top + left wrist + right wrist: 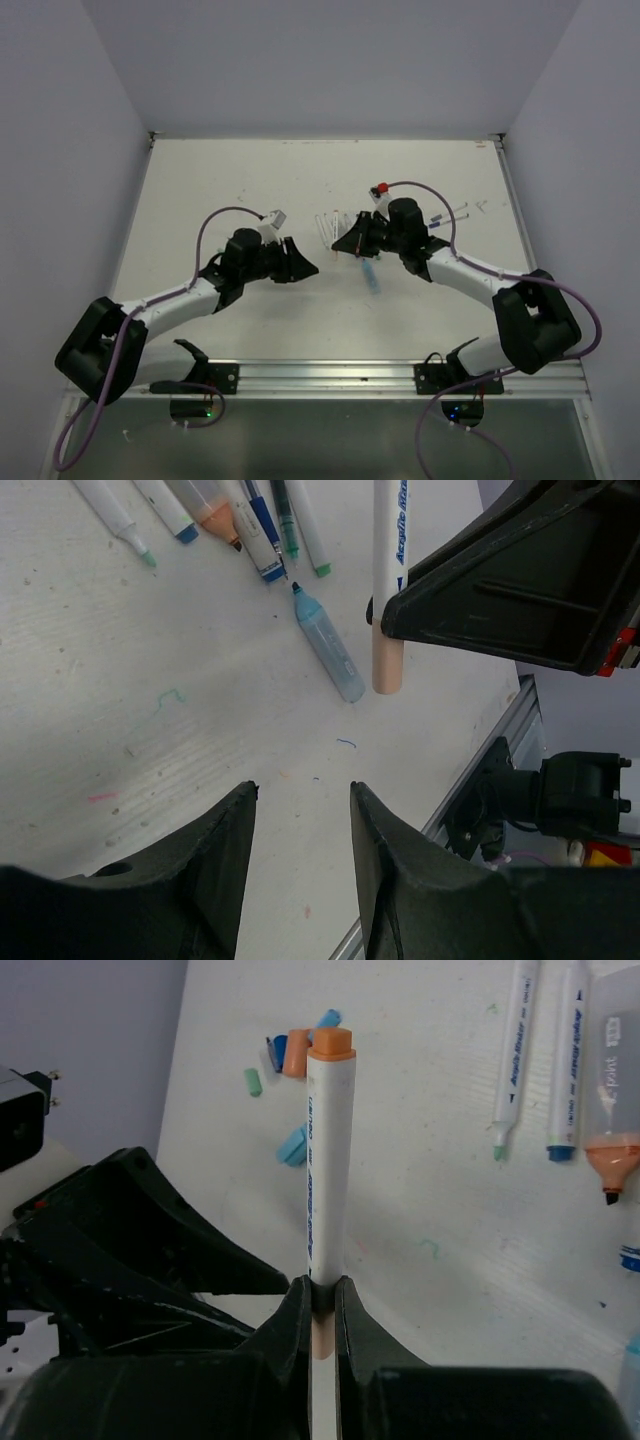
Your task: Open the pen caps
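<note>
My right gripper [321,1285] is shut on a white pen [327,1170] with an orange end [331,1043]. The pen's pale peach cap [387,655] sticks out past the jaws toward the left arm. My left gripper [302,788] stands open with only bare table between its fingers, a short way from that cap and not touching it. In the top view the two grippers [312,266] [345,243] face each other at mid-table. Loose pen caps [292,1055] in orange, blue and green lie together on the table.
A blue pen [327,648] lies uncapped on the table between the arms. A row of several pens [230,515] lies beyond it, some with bare tips. More pens [450,215] lie at the right. A metal rail [330,375] runs along the near edge.
</note>
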Controlling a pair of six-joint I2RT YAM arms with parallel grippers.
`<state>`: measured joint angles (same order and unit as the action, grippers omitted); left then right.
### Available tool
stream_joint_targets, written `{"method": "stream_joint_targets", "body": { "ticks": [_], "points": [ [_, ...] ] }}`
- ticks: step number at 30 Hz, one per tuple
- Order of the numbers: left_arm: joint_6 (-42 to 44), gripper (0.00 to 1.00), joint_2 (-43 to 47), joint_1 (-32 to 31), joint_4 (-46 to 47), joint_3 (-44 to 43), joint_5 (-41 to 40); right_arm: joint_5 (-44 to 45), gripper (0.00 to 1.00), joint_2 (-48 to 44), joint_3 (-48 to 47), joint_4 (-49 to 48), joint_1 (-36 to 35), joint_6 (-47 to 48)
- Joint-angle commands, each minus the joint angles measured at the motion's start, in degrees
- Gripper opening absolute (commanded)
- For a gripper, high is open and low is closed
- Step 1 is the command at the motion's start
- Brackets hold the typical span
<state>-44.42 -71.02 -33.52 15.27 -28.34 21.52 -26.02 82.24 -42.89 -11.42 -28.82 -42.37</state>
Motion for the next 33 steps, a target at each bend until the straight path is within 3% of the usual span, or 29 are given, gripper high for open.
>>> {"method": "stream_joint_targets", "body": {
  "ticks": [1, 23, 26, 29, 33],
  "points": [
    [-1.4, 0.46, -1.2, -1.5, 5.5, -1.0, -0.5, -3.0, 0.00, 0.7, 0.4, -7.6, -1.1, -4.4],
    [-1.5, 0.54, -4.3, -3.0, 5.7, -5.8, -1.1, -5.7, 0.00, 6.3, 1.8, -18.1, -5.9, -11.7],
    [-1.6, 0.51, -4.6, -3.0, 6.0, -5.9, -0.9, -6.2, 0.00, 7.1, 2.2, -20.7, -6.2, -13.3],
    [-1.4, 0.41, -4.6, -3.0, 5.6, -6.0, -1.0, -6.1, 0.00, 7.3, 2.5, -21.6, -6.3, -14.0],
    [-0.8, 0.18, -4.4, -3.0, 4.2, -6.3, -2.0, -6.8, 0.00, 7.2, 2.6, -22.4, -6.3, -14.4]
  ]
}}
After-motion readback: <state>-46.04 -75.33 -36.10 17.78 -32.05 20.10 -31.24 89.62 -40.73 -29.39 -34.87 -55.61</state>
